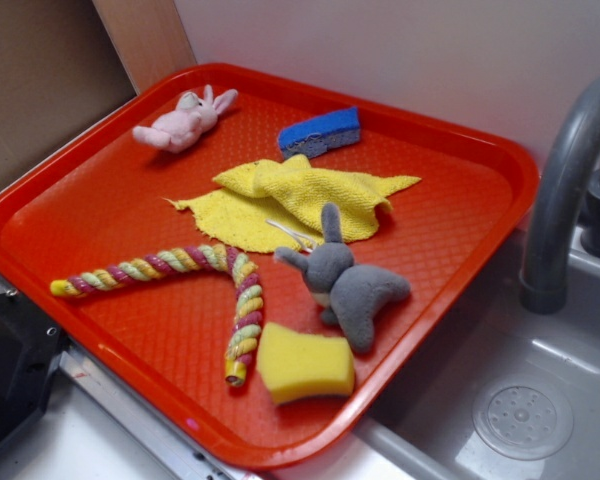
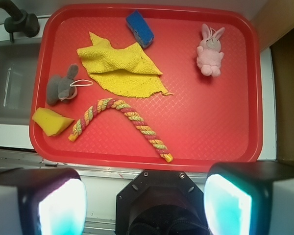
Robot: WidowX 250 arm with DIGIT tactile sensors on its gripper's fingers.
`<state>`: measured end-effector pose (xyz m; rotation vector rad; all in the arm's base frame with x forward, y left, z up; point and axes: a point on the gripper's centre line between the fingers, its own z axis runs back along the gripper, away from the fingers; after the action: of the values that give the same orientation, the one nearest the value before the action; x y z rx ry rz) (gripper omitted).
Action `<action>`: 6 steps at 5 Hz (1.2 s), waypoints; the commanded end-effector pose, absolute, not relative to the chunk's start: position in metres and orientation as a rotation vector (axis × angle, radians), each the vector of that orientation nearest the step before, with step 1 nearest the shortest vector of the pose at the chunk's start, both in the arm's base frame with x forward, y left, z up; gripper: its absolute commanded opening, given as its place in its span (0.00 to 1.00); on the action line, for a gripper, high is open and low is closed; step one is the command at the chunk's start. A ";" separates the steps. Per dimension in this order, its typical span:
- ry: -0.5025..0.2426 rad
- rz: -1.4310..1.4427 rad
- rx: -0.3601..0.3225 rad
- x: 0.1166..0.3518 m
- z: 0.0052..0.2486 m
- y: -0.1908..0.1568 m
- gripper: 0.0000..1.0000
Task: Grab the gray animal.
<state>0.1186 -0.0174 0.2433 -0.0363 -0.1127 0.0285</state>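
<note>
The gray animal (image 1: 345,281) is a small plush rabbit lying on the red tray (image 1: 430,240), near its right edge, between the yellow cloth and the yellow sponge. From the wrist view the gray animal (image 2: 61,87) lies at the tray's left side, with a white tag loop beside its head. My gripper (image 2: 144,205) hangs high above the tray's near edge, far from the rabbit. Its two fingers stand wide apart with nothing between them. In the exterior view the gripper is out of frame.
On the tray (image 2: 210,137) lie a pale pink plush bunny (image 2: 210,51), a blue sponge (image 2: 139,28), a crumpled yellow cloth (image 2: 120,68), a braided rope toy (image 2: 122,120) and a yellow sponge (image 2: 51,122). A sink (image 1: 520,400) with a gray faucet (image 1: 565,190) borders the rabbit's side.
</note>
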 end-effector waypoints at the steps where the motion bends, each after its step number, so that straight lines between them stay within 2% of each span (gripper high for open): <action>1: -0.113 0.028 -0.036 0.119 0.243 -0.017 1.00; 2: -0.242 -0.223 -0.109 0.136 0.223 -0.025 1.00; 4: -0.407 -0.728 -0.178 0.188 0.192 -0.062 1.00; 5: -0.384 -0.984 -0.185 0.216 0.165 -0.101 1.00; 6: -0.339 -1.188 -0.234 0.223 0.133 -0.140 1.00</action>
<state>0.2260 -0.1296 0.1189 -0.2475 -0.2802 -1.1656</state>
